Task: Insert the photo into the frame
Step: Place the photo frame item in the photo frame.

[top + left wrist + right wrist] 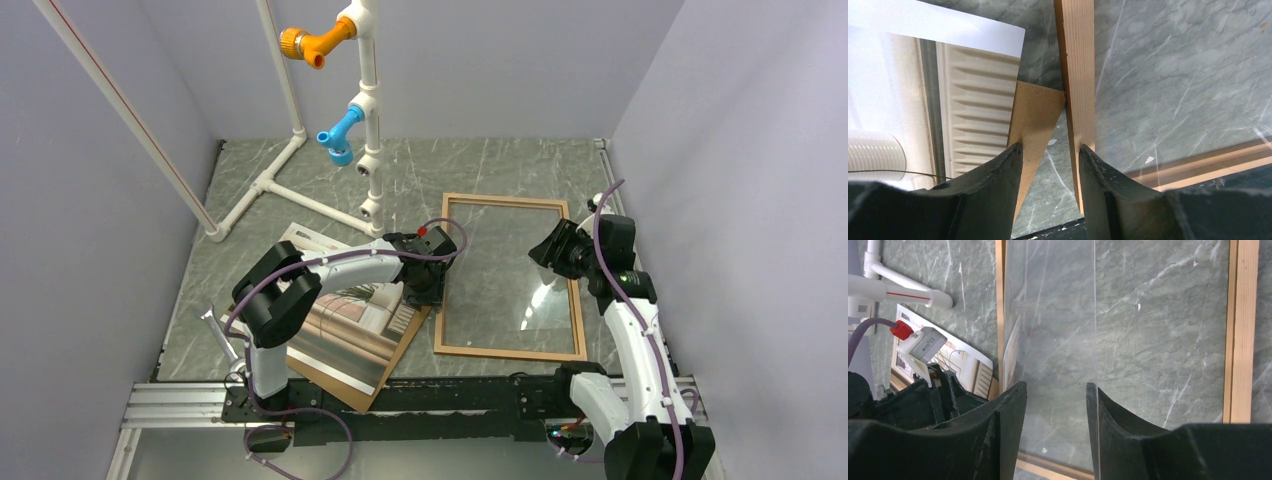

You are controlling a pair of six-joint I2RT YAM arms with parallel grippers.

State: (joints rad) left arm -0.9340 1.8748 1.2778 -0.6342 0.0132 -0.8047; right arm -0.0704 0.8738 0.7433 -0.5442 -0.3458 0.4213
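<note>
The photo (352,330) lies face up left of centre on the brown hardboard backing sheet (340,385), partly under my left arm. The frame (510,352) lies flat to its right, its glass showing the marble table. My left gripper (428,285) is part shut and low at the frame's left bar. In the left wrist view its fingertips (1050,150) straddle a backing sheet corner (1033,115) and the frame bar (1080,75), with the photo (973,100) to the left. My right gripper (550,250) is opening to let go of the tilted glass (1055,387), between the frame's bars (1240,330).
A white PVC pipe stand (365,100) with orange and blue fittings stands at the back left, its base pipes running over the table. A small metal object (218,330) lies near the left edge. Grey walls close in both sides.
</note>
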